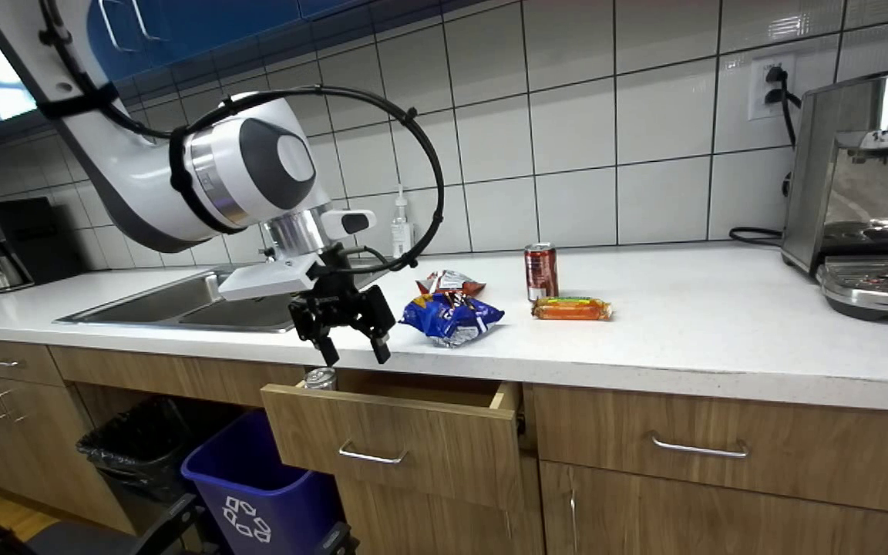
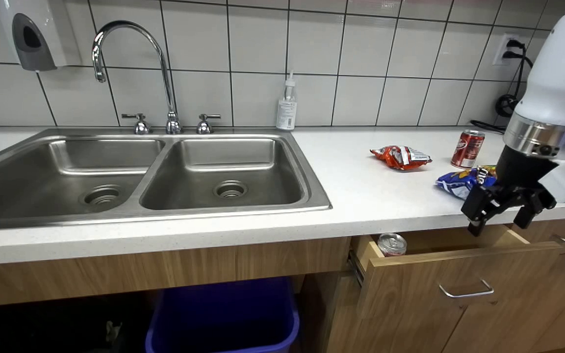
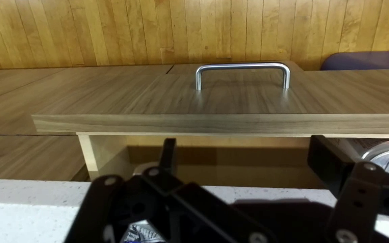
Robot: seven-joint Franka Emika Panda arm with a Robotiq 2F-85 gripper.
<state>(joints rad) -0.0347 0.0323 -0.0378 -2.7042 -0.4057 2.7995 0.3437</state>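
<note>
Nearest me is the wooden drawer, standing open from beneath the front edge of the white tabletop, its metal handle crossing the front. My fingers are spread wide and point downward, near the drawer's opening and apart from its front; in the wrist view I see the drawer's inside between them. A silver-lidded can stands in the drawer, at the end toward the steel sink, lid facing up.

On the tabletop, close to its edge and just behind my fingers, lies a crumpled blue snack bag. A red snack bag lies farther back, on the sink side of it. Toward the tiled wall I see a red can standing upright, and just in front of it an orange packet lying flat; whether those two touch I cannot tell.

Farther off, the sink's two basins are set into the tabletop, with a curved faucet behind them and a clear pump bottle at the sink's back corner, near the wall. A steel espresso machine stands on the opposite side of the tabletop from the sink. Below the tabletop, next to the drawer, I see a blue recycling bin beside a black-lined bin. High above the tabletop hang blue cabinets.
</note>
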